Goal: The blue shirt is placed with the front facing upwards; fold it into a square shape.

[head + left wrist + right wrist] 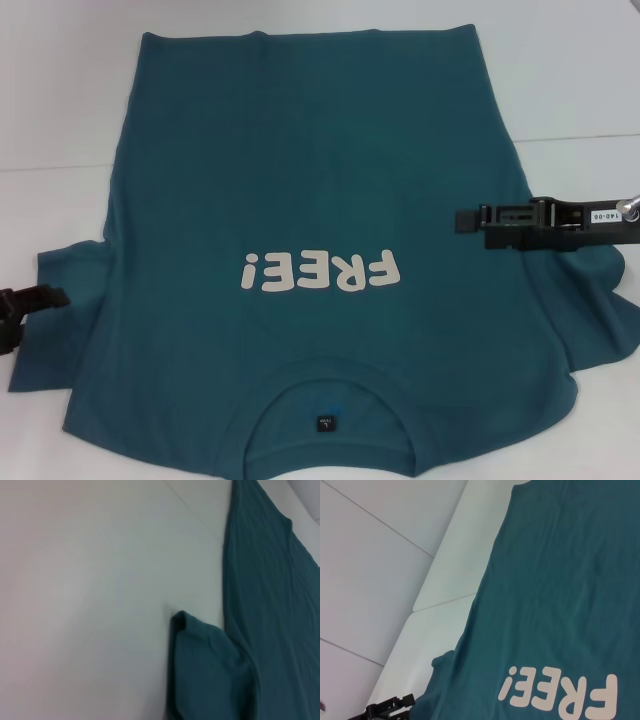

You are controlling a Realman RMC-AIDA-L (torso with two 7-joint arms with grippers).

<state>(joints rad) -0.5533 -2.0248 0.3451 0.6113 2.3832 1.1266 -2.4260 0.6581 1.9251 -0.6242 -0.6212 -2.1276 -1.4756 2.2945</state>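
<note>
My right gripper (462, 219) reaches in level from the right edge of the head view, over the shirt (300, 180); whether its fingers are parted I cannot tell, and nothing is in them. My left gripper (55, 297) pokes in at the lower left by the sleeve, mostly cut off, its state unclear. The shirt lies flat across the white table (60, 110), collar at the bottom. White "FREE!" print (320, 270) reads upside down; the arm's tag reads "140-06".

Light is bright, even and diffuse, with only faint shadows under the blue shirt (320, 230) edges. The white table (60, 110) looks washed out, nearly glaring. The left wrist view is soft and hazy; the head view is fairly sharp.
</note>
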